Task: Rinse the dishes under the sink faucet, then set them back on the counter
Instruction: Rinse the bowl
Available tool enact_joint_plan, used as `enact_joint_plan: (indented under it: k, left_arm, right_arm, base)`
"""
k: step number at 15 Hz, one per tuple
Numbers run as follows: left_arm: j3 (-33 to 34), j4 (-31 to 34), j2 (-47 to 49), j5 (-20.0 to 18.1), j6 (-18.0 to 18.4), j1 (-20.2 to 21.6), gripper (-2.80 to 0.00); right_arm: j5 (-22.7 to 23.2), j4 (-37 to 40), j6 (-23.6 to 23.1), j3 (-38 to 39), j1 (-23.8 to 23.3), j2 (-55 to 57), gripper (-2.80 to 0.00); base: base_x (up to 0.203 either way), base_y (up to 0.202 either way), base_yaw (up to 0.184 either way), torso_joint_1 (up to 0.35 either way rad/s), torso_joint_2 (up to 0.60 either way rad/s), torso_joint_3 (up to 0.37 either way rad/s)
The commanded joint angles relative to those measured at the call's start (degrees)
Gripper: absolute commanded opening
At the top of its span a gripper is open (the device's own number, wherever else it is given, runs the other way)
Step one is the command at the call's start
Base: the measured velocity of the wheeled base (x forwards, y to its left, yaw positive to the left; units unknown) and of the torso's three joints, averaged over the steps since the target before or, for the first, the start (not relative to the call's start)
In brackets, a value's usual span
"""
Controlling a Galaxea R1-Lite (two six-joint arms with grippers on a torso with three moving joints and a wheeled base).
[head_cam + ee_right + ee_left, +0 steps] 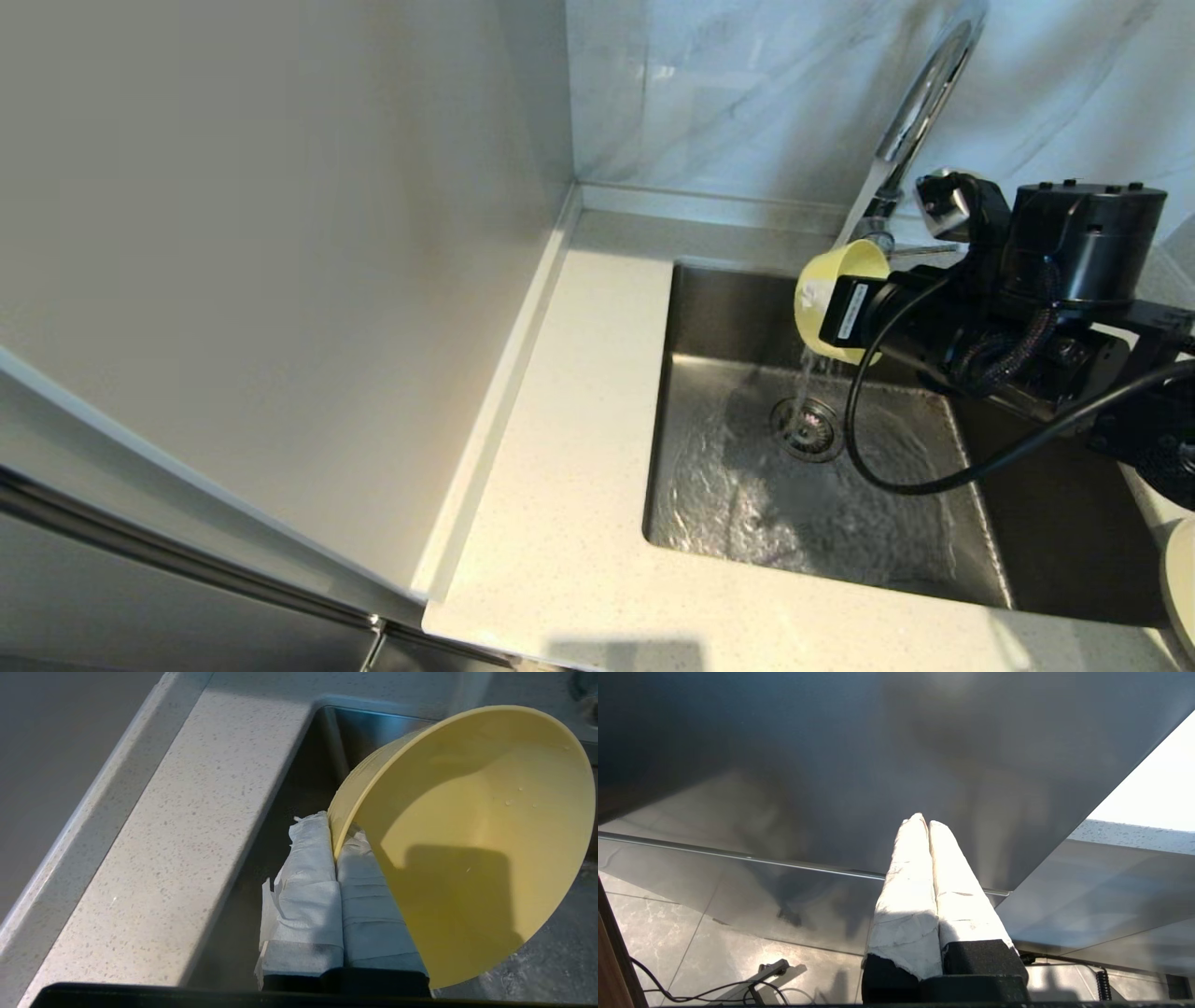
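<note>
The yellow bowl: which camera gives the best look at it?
The right wrist view: the bowl fills much of the picture, tilted, inside showing, its rim pinched by the right gripper. The head view shows it small, partly hidden by the arm, under the faucet. The left wrist view shows none of it.

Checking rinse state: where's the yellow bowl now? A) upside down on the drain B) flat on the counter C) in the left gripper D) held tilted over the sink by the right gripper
D: the right gripper pinches the bowl by its rim, tilted above the sink, with water spilling down to the drain.
</note>
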Motion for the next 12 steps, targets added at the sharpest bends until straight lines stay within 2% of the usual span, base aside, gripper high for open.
enact_joint_plan:
  k: [1, 4, 12]
  left_arm:
    - [0.0, 0.0, 0.0, 0.0, 0.0, 0.0, -2.80]
    - [0.0, 0.0, 0.0, 0.0, 0.0, 0.0, -2.80]
    - [0.0, 0.0, 0.0, 0.0, 0.0, 0.0, -2.80]
  right_arm:
    - [-0.1, -0.2, 0.0, -0.5, 1.3, 1.1, -2.80]
    - [-0.3, -0.2, -0.1, -2.0, 2.7, 3.3, -2.80]
    - [-0.4, 0.0, -1.3, -6.2, 2.4, 7.0, -2.80]
  base:
    - [0.000, 0.000, 0.000, 0.000, 0.00, 0.000]
    - [0.000, 0.000, 0.000, 0.000, 0.00, 0.000]
    - [0.000, 0.000, 0.000, 0.000, 0.00, 0.000]
